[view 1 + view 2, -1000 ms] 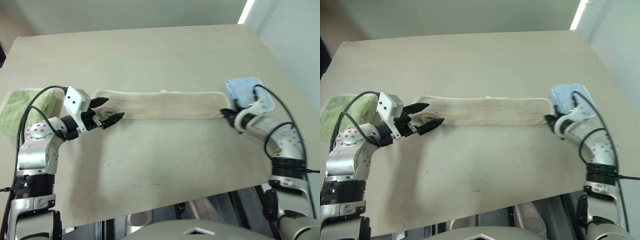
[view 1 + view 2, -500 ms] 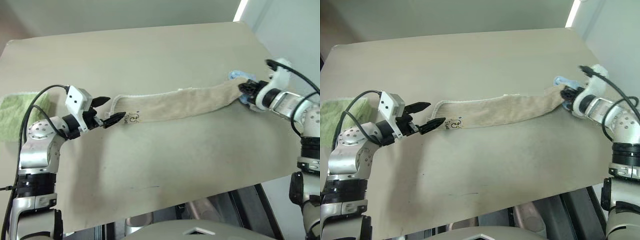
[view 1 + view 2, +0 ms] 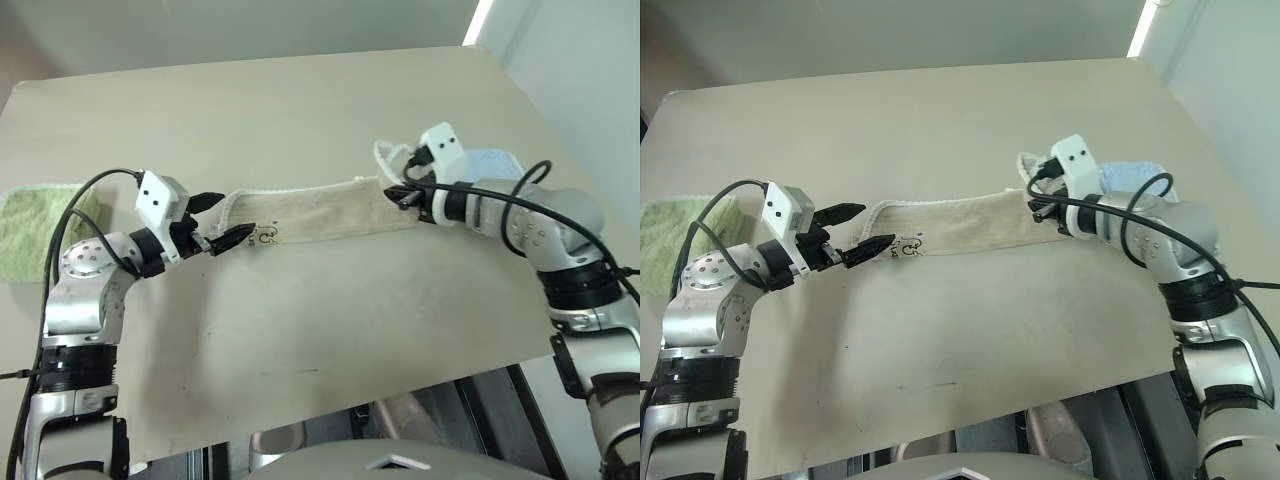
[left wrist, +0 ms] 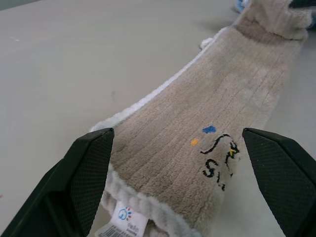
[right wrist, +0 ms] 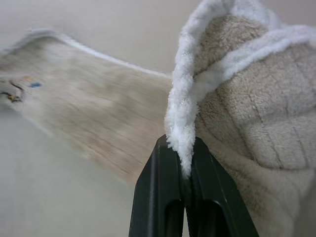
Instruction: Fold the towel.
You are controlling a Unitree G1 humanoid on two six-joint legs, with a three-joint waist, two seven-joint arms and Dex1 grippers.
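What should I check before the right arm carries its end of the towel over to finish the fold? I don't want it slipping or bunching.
1. Right gripper shut on the towel edge: ok.
2. Left gripper open, its fingers either side of the printed end, not clamping it: not ok.
3. Printed end lying flat on the table: ok.
4. Lifted end hanging free of the light blue towel: ok.
5. Green towel away from the fold path: ok.

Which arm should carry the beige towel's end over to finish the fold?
Right. The right gripper is shut on the beige towel's end, already lifted. The left gripper is open at the printed end, holding nothing.
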